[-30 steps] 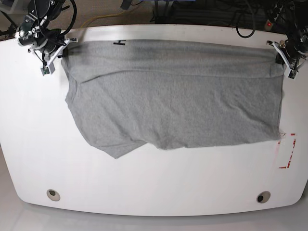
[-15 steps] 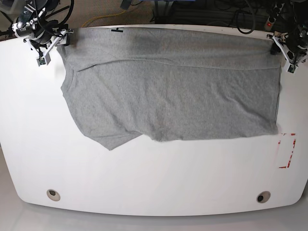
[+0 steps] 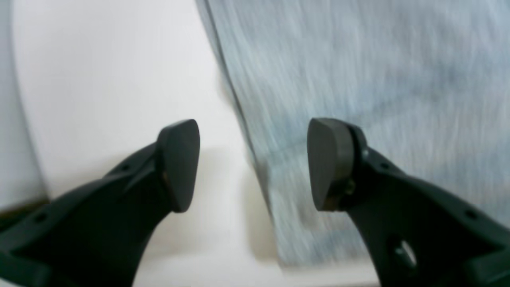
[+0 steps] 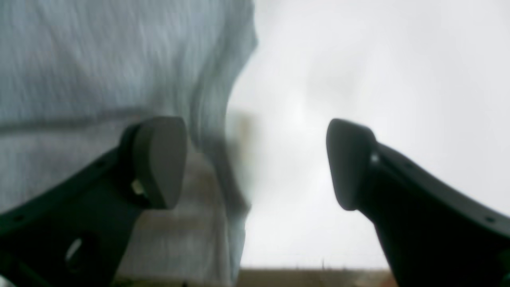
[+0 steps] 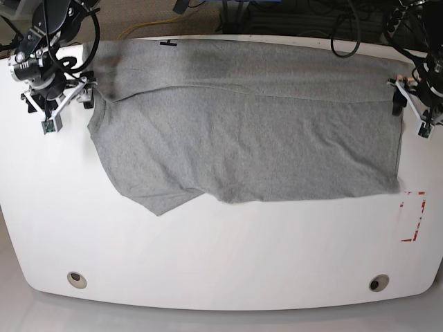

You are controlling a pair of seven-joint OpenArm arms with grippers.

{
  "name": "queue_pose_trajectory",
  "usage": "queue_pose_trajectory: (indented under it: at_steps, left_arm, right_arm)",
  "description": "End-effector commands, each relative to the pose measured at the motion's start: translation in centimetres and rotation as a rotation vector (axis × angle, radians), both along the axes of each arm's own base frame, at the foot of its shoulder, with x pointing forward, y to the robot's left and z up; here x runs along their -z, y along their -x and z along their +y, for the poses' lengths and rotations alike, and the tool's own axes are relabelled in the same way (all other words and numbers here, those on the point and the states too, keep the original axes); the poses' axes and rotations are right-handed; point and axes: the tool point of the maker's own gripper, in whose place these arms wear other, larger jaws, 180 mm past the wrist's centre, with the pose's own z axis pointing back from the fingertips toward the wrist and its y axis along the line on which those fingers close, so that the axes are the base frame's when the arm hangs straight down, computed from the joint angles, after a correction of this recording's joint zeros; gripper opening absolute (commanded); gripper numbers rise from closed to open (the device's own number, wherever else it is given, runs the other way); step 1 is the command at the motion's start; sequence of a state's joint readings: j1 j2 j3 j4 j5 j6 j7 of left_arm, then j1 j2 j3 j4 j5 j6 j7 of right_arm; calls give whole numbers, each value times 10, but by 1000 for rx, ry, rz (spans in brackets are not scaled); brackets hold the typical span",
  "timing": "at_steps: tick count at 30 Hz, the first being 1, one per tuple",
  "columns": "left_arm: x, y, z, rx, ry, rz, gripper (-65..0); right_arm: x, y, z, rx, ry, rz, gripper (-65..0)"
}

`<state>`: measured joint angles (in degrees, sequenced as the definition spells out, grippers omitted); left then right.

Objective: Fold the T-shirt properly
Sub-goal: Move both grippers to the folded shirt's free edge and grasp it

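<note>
The soft heather-grey cotton T-shirt [image 5: 249,138] lies spread along the far edge of the white tabletop [image 5: 221,263], one lengthwise fold laid over and a sleeve poking out toward the near edge. My left gripper [image 3: 253,163] and right gripper [image 4: 255,163] gape empty beside its two far corners, so I judge the sleeve tuck and crosswise folds remain.

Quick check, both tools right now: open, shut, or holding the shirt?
Left tool: open, holding nothing; the T-shirt edge lies below the gap.
Right tool: open, holding nothing; shirt edge beneath it.
</note>
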<state>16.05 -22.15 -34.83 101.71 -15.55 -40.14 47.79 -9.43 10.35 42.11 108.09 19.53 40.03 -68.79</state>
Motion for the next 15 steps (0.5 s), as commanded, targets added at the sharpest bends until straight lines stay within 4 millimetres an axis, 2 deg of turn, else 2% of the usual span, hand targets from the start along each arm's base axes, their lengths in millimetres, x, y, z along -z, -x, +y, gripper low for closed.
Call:
queue_pose_trajectory:
  at_steps: [1, 6, 8, 10, 15]
  left_arm:
    - [-22, -18, 2, 15, -20, -74, -260]
    - [-22, -51, -11, 44, 28, -108, -261]
    - [-19, -62, -11, 27, 59, -117, -261]
    - [-23, -80, -10, -22, 97, -166, -261]
    - [-32, -107, -11, -73, 149, -251, -260]
  right_arm:
    - [-5, -22, -5, -32, 17, -19, -133]
    - [8, -66, 8, -89, 14, 22, -133]
    - [11, -84, 14, -107, 10, 22, -133]
    - [13, -105, 23, -131, -8, -4, -133]
    - [23, -143, 41, -182, -56, -25, -133]
